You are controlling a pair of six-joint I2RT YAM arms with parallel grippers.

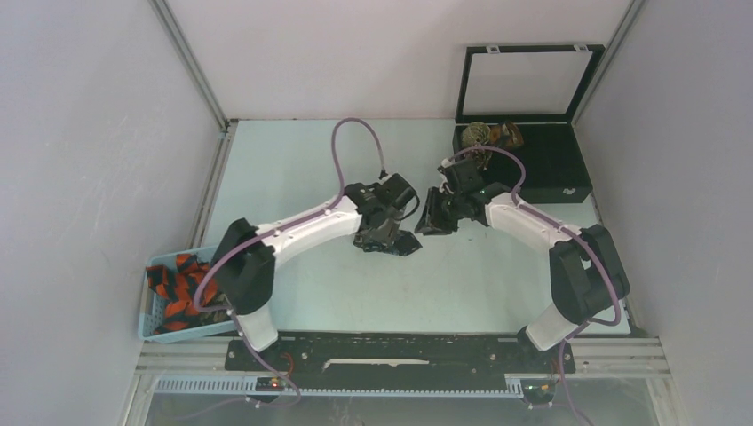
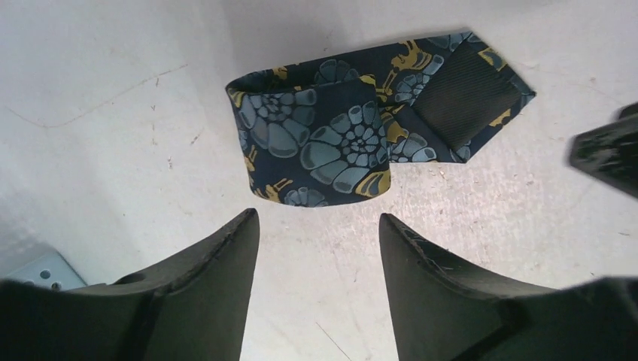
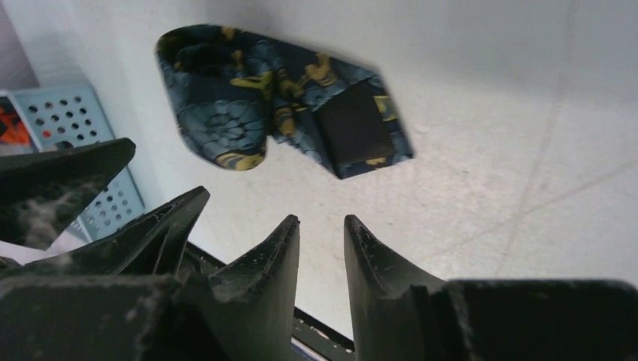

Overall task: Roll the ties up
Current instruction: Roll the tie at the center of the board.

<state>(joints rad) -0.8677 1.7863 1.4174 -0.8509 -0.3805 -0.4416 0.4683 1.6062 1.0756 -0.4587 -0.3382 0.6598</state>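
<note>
Soft, light and apt to uncoil, the loosely rolled navy tie [image 2: 331, 135] lies on the table [image 2: 113, 75] just beyond the left gripper [image 2: 320, 226], whose jaws are wide and empty, with the right gripper [image 3: 320, 229] beside that, narrow and empty; it is probably best pinched across the coil.

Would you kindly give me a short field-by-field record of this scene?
navy tie: mostly rolled, on table, pointed end lying out
left gripper: open, empty, clear of tie
right gripper: narrowly open, empty
blue basket: orange-and-black ties, heaped
black case: lid up, rolled ties inside
</note>
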